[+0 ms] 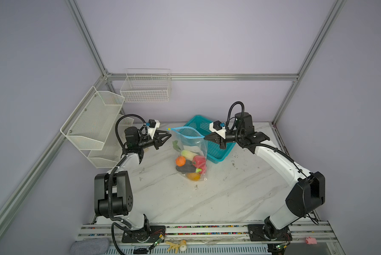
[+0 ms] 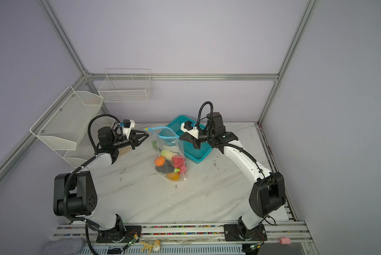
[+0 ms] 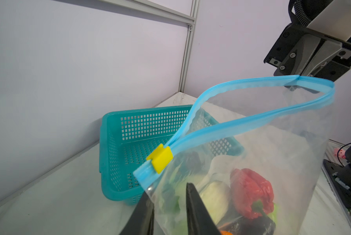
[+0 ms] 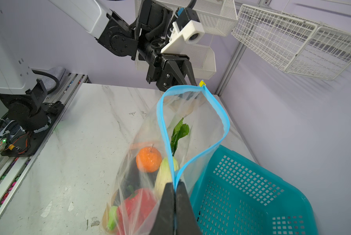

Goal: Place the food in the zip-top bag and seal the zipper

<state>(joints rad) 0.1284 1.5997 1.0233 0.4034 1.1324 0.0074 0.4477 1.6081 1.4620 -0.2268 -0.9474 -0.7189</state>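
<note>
Right wrist view shows it plainest: the right fingers [image 4: 182, 203] are pressed tight together on one end of the zipper [image 4: 162, 126], pinching the blue strip and holding that corner of the zip-top bag [image 1: 183, 143] up. At the opposite end, the left wrist view has the left fingers [image 3: 195, 207] standing a little apart, with the bag's side edge running down between them. They don't look clamped on it yet. The yellow slider [image 3: 160, 158] sits just past their tips, untouched as far as I can tell.

Between the two arms the mouth gapes in a long loop. The bag's bottom rests on the worktop [image 1: 229, 194] near the middle, toward the back edge, close against the teal basket [image 1: 216, 152]. The food [image 1: 190, 164] is heaped in the bottom of the bag, an orange [image 4: 148, 159] and a red pepper [image 3: 252, 191] among it. I see no pieces loose on the worktop. So the filling looks done. The sealing is all left to do, I'd say, since the slider has the whole strip to travel.
</note>
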